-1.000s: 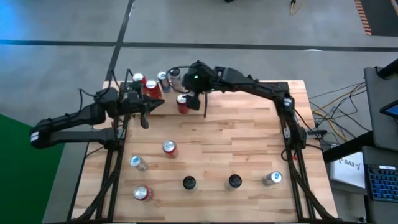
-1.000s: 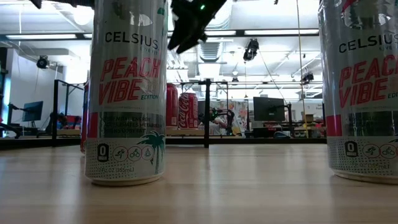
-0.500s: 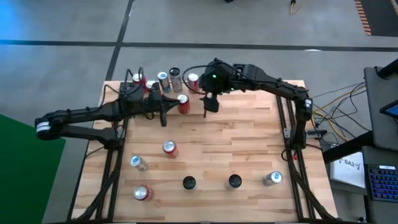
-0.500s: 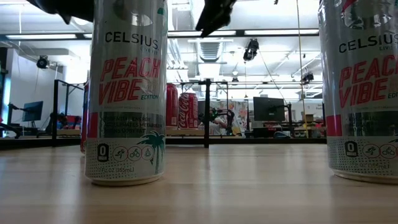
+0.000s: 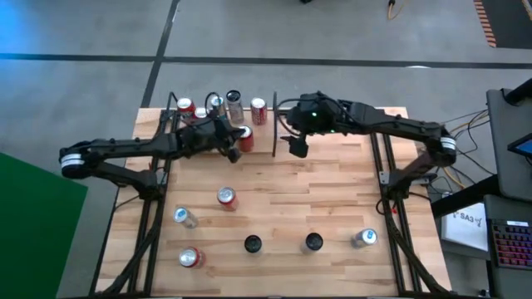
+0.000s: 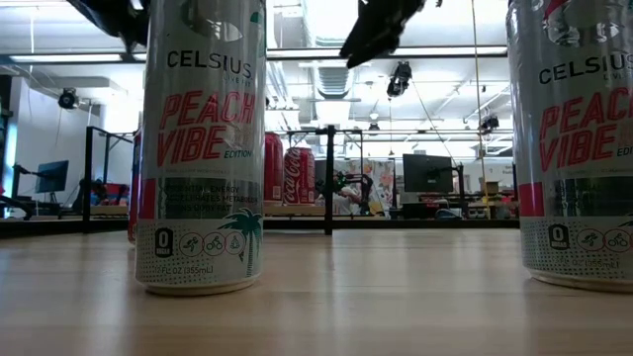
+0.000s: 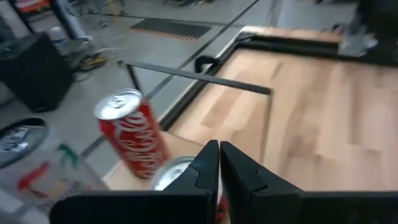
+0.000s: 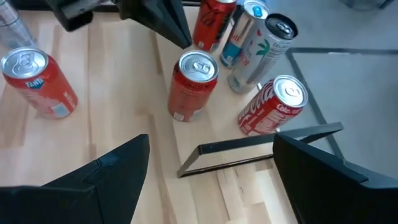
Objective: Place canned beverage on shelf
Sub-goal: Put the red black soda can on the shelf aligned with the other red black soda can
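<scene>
The shelf (image 5: 274, 133) is the rod-edged wood board at the table's far left; its black rod (image 8: 261, 149) shows in the right wrist view. Several cans stand on it, among them a red can (image 5: 245, 137) (image 8: 194, 84) and a Coca-Cola can (image 5: 258, 110) (image 7: 130, 140). My left gripper (image 5: 233, 151) (image 7: 219, 168) is shut, close beside and above the red can's top (image 7: 174, 174); I see no contact. My right gripper (image 5: 297, 148) (image 8: 211, 186) hangs open, with nothing between its fingers, to the right of the divider rod.
More cans stand on the table: a Fanta can (image 5: 226, 197) at the middle left, two (image 5: 184, 218) (image 5: 190, 257) at the near left, three along the near edge (image 5: 252, 243) (image 5: 313, 242) (image 5: 364, 238). Two Celsius cans (image 6: 203, 148) (image 6: 574, 138) fill the low view's foreground.
My left gripper, still shut, has reached toward the table's right and sunk, ending by the red can on the shelf. My right gripper, still open, has drawn back from the shelf toward the table's right edge. The red can has stayed in place.
</scene>
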You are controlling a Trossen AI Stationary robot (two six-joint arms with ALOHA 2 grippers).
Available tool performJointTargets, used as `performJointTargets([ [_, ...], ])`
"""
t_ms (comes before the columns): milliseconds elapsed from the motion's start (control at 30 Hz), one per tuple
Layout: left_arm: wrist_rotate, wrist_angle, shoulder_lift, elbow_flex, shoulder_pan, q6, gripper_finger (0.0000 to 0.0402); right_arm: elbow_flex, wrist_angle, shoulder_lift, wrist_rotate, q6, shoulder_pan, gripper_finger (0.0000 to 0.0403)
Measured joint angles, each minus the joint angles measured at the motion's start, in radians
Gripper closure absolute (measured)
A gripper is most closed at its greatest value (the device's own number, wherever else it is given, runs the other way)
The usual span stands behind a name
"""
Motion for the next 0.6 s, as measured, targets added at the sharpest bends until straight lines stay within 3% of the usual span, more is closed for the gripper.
performJointTargets([
  [167,-0.048,-0.058,0.076,0.059,0.003,0.037,0.0402,-0.105,0.089,-0.077,0.007,0.000,0.000,0.0074],
  [400,-0.150,-0.175,0.140,0.120,0.003,0.053,0.0402,-0.151,0.099,-0.123,0.008,0.000,0.000,0.0074],
  [600,-0.156,-0.221,0.141,0.121,0.004,0.050,0.0402,-0.161,0.100,-0.124,0.008,0.000,0.000,0.0074],
])
